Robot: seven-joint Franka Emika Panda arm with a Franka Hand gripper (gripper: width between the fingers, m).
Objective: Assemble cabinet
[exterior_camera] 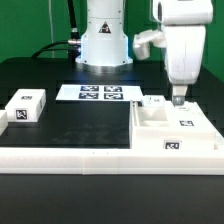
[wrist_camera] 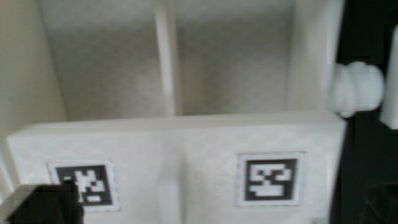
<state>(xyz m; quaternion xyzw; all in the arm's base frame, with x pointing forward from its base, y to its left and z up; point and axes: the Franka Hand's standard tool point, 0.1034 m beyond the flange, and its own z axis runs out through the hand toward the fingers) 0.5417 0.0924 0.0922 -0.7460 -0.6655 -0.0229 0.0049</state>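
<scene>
The cabinet (exterior_camera: 170, 132), a large white box with square compartments and black-and-white tags, lies on the black table at the exterior view's right. My gripper (exterior_camera: 178, 98) hangs straight down over its far right part, fingertips at the cabinet's top. In the wrist view the cabinet (wrist_camera: 178, 150) fills the picture, showing two compartments and a face with two tags. My gripper (wrist_camera: 210, 215) straddles that tagged face. One dark finger (wrist_camera: 39, 205) shows at one corner; the other is lost against the dark edge. The jaws stand wide apart and hold nothing that I can see.
A small loose white tagged block (exterior_camera: 25, 106) lies at the exterior view's left. The marker board (exterior_camera: 100, 93) lies in front of the robot base (exterior_camera: 103, 40). A long white rail (exterior_camera: 70, 158) runs along the table's front. A round white knob (wrist_camera: 361, 85) sticks out of the cabinet's side.
</scene>
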